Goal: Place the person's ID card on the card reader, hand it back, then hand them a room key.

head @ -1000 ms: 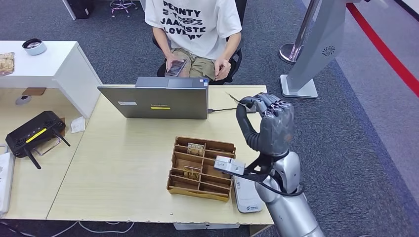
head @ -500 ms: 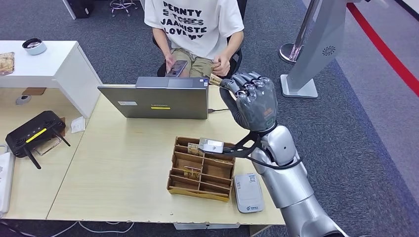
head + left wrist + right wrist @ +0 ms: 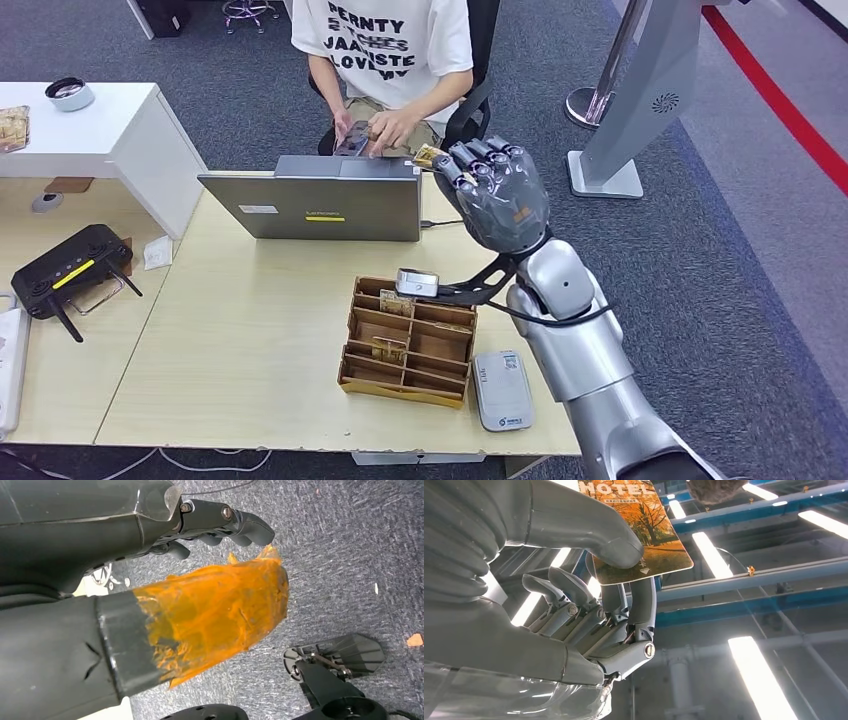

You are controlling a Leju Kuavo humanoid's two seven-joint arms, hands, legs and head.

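Observation:
My right hand point(image 3: 492, 195) is raised over the far edge of the table point(image 3: 250, 330), next to the laptop point(image 3: 315, 205). It pinches an orange hotel room key card point(image 3: 427, 155) between thumb and fingers, seen close in the right wrist view point(image 3: 644, 525). The card points toward the seated person point(image 3: 380, 50), whose hand point(image 3: 390, 128) lies over a phone point(image 3: 352, 143) just left of the card. The white card reader point(image 3: 501, 390) lies flat near the table's front right corner. My left hand point(image 3: 220, 525) hangs over the carpet and holds nothing; orange tape covers its thumb point(image 3: 215, 610).
A wooden compartment tray point(image 3: 405, 340) with a few cards stands left of the reader. A black device with antennas point(image 3: 70, 270) sits on the left desk by a white cabinet point(image 3: 100, 130). A grey sign stand point(image 3: 640, 100) is on the carpet at right.
My right hand has swung left and away from me with the key card, up to the person. The person's hand went from beside the card to the phone.

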